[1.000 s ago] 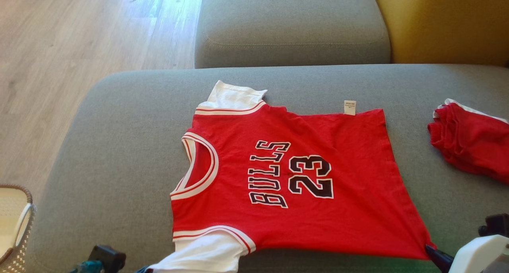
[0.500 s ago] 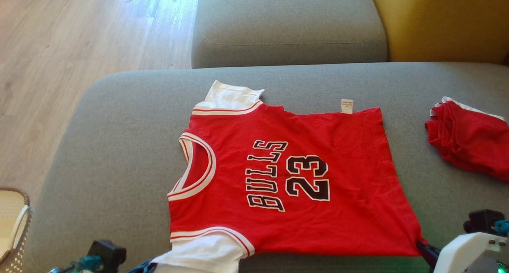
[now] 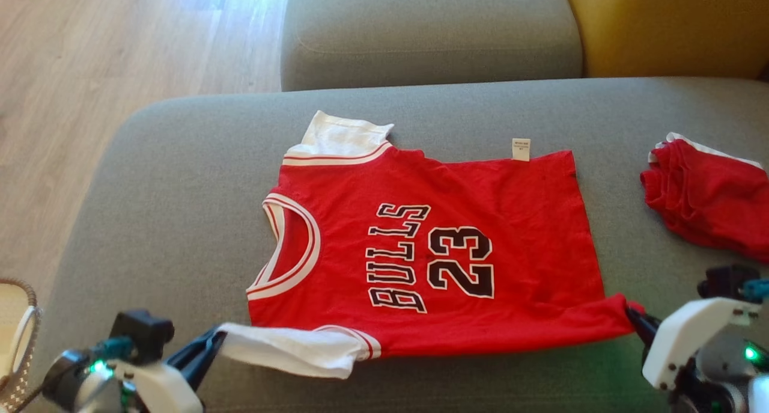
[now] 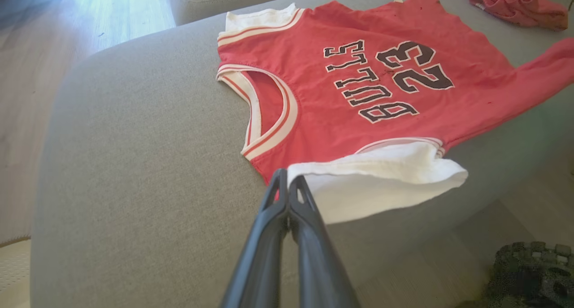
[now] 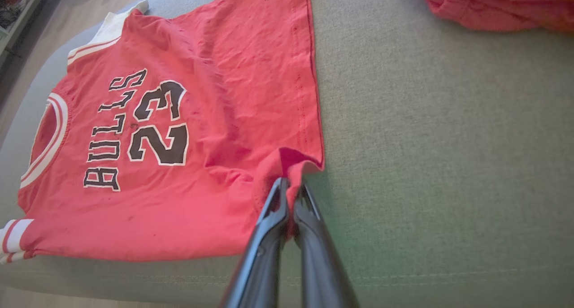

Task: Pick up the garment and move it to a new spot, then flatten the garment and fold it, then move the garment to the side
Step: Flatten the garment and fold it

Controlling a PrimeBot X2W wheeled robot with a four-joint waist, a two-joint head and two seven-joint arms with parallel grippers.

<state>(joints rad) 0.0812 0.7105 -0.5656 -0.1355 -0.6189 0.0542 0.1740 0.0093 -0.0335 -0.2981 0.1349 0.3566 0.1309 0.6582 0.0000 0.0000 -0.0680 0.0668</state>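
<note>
The garment [image 3: 432, 250] is a red BULLS 23 jersey with white sleeves, spread on the grey sofa seat [image 3: 180, 178], collar to the left. My left gripper [image 3: 213, 341] is shut on the near white sleeve [image 4: 381, 178], lifting it off the cushion. My right gripper [image 3: 632, 318] is shut on the near bottom hem corner [image 5: 296, 162], which is raised and bunched. In the left wrist view the left gripper [image 4: 287, 182] pinches the sleeve's edge. In the right wrist view the right gripper [image 5: 290, 187] pinches red cloth.
A second red garment [image 3: 709, 202] lies crumpled at the sofa's right end. A grey back cushion [image 3: 426, 34] and a yellow cushion [image 3: 673, 22] stand behind. Wooden floor [image 3: 90, 58] is to the left, with a wicker basket [image 3: 18, 335] at the lower left.
Both grippers have risen into view, lifting the near sleeve and the near hem corner off the cushion. The head camera has shifted a little.
</note>
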